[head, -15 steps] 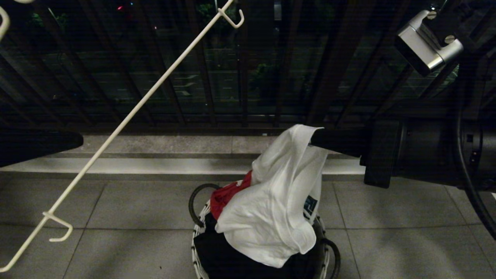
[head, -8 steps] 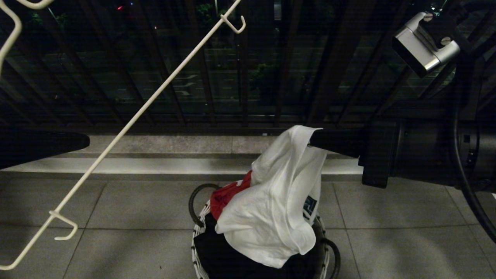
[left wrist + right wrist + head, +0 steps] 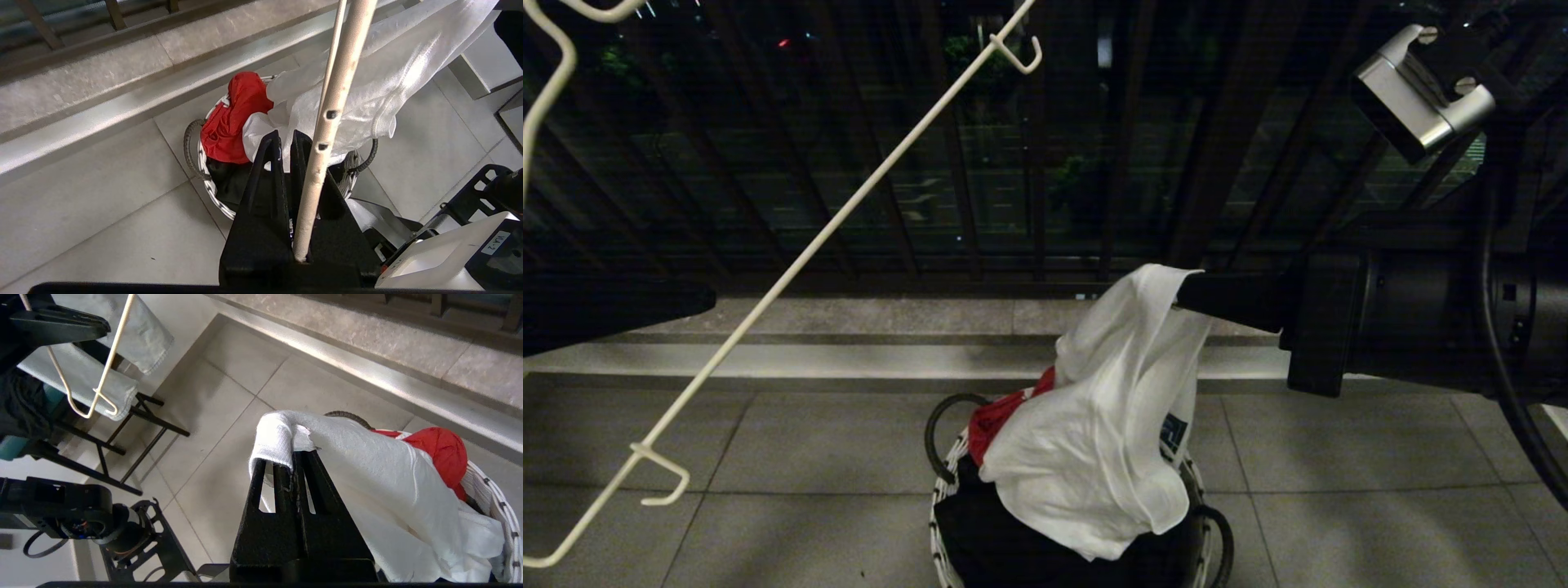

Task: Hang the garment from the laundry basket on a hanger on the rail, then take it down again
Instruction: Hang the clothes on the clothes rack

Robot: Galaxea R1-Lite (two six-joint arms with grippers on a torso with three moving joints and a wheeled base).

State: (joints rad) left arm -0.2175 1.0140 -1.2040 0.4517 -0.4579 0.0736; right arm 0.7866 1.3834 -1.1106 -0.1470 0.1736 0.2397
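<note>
Ahead of me the dark balcony railing (image 3: 1029, 163) fills the upper part of the head view, with a pale stone ledge (image 3: 890, 314) beneath it and the grey tiled floor (image 3: 768, 457) in front. My right arm (image 3: 1421, 318) reaches in from the right, and its right claw (image 3: 1188, 296) is clenched on the garment (image 3: 1094, 457), pinching a folded edge of the white cloth near its top; in the right wrist view the black fingers (image 3: 302, 473) are pressed together with the hem bunched over their tips. The garment hangs down from that grip and its lower part lies over the laundry basket (image 3: 943, 498), which stands on the floor below the claw; a dark blue print shows on the cloth's right side. In the laundry basket I also see a red cloth (image 3: 1001, 412) at the back left and a black garment (image 3: 988, 539) under the white one, and a dark loop handle on either side. My left claw (image 3: 286, 141) is closed on the hanger (image 3: 792, 269), whose thin white wire runs as a long slant across the left of the head view, a small notch hook near each end. In the left wrist view the hanger's wire rises beside the nearly closed black fingers (image 3: 267, 171), crossing in front of the garment.
</note>
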